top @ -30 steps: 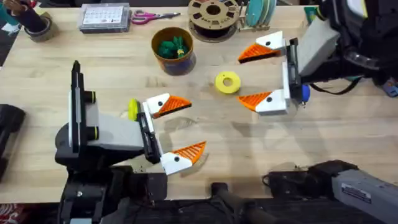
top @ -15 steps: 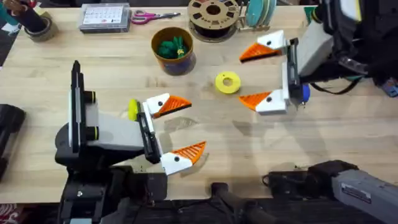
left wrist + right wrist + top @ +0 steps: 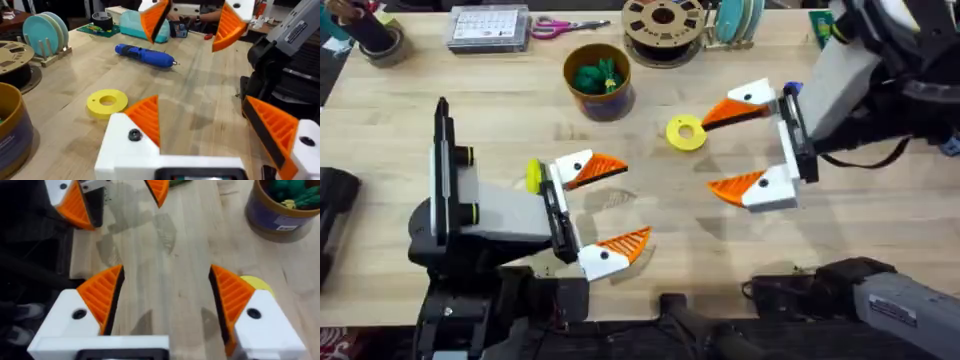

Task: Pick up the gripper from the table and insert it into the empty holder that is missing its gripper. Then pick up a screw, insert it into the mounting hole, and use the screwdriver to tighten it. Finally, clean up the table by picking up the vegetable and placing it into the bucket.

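Lying near the worktop's right edge, the blue screwdriver is seen from the left wrist view, while the green vegetable is contained in the bucket toward the far edge. The right hand is held released above the worktop, its orange pads spread apart beside the yellow disc. The left hand is likewise released, nothing being grasped, near the front edge.
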Controlling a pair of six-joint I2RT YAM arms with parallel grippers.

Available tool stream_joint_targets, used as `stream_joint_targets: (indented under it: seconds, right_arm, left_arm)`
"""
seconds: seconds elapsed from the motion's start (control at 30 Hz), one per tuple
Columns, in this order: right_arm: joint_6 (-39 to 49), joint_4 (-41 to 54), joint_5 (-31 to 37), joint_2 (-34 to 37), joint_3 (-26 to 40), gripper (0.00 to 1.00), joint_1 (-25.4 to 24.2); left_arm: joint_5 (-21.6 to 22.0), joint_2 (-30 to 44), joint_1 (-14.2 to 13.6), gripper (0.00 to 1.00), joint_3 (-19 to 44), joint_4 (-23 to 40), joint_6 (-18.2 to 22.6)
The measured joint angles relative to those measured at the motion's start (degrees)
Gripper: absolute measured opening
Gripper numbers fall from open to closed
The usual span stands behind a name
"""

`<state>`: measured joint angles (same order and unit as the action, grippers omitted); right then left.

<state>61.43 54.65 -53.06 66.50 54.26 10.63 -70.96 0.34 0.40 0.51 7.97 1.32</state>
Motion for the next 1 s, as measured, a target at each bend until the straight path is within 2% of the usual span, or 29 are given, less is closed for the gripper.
stream_joint_targets:
  seconds: [0.47,0.5,0.53,0.7,0.77,1.0]
  right_arm:
    - [5.8,0.8,-0.5,0.0,0.0,0.994,0.0]
    - [5.9,0.8,-0.5,0.0,0.0,0.994,0.0]
    - [6.0,0.7,-0.5,0.0,0.0,0.994,0.0]
    - [6.4,0.7,-0.5,0.0,0.0,0.994,0.0]
    - [6.4,0.5,-0.5,0.0,0.0,0.994,0.0]
    - [6.4,0.2,-0.6,0.0,0.0,0.995,0.0]
  left_arm:
    - [0.0,0.0,0.0,0.978,0.0,0.0,0.0]
    - [0.0,0.0,0.0,0.936,0.0,0.0,0.0]
    - [0.0,0.0,0.0,0.821,0.0,0.0,0.0]
    - [0.0,0.0,0.0,0.057,0.0,0.0,0.3]
    - [0.0,0.0,0.0,0.007,0.0,0.0,0.4]
    - [0.0,0.0,0.0,0.004,0.0,0.0,0.4]
